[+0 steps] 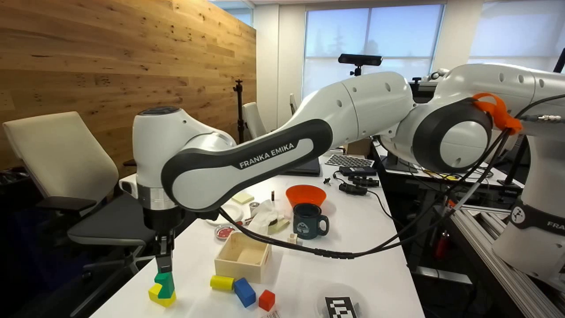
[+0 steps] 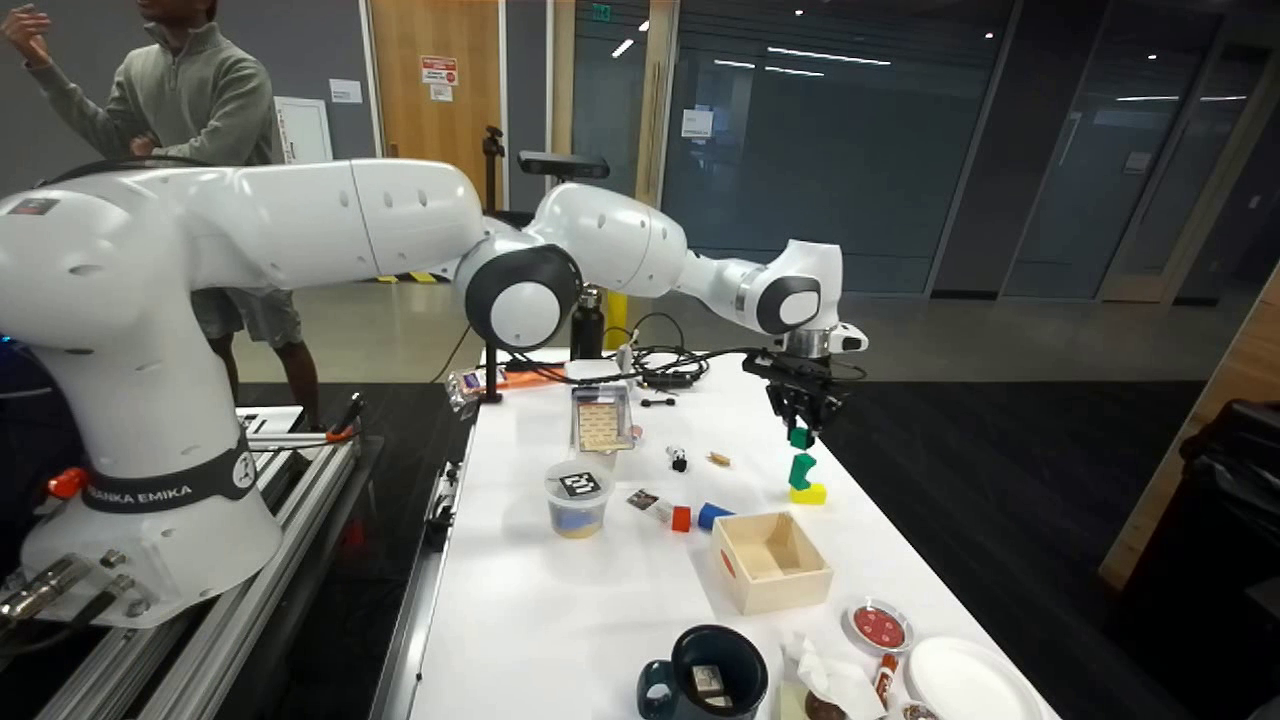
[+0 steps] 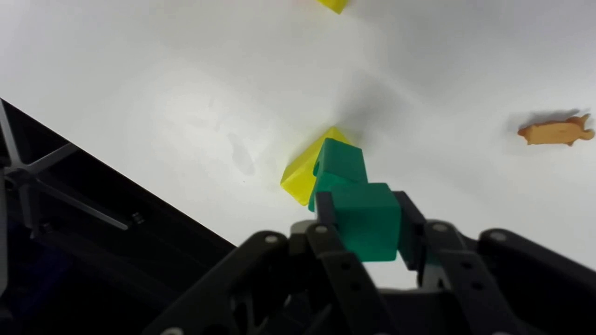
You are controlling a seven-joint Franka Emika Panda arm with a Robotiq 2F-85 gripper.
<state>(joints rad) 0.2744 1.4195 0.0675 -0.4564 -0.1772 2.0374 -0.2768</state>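
In an exterior view, the hand (image 1: 164, 267) points straight down at the lower left of the frame. Just under it, near the edge of the table (image 1: 309, 278), a notched green block (image 1: 166, 287) stands on a yellow block (image 1: 162, 299). To the right of them lie a yellow cylinder (image 1: 222, 283), a blue block (image 1: 245, 292) and a red cube (image 1: 267, 300), with a wooden box (image 1: 238, 270) above them in the frame.

In an exterior view, right of the middle of the frame, a small green block (image 2: 800, 438) hangs from the hand, over the notched green block; a thin light gap shows between both, so they seem not touching.

In the wrist view, low and right of the centre, the fingers (image 3: 410, 228) are clamped on two sides of the small green block. The two standing blocks appear just above and to its left.

The step seems to be holding this block over them. I would let the hand be upright, the grip firm and every movement slow, because a side push can probably tip the notched green block. Alignment is better checked in both exterior views.
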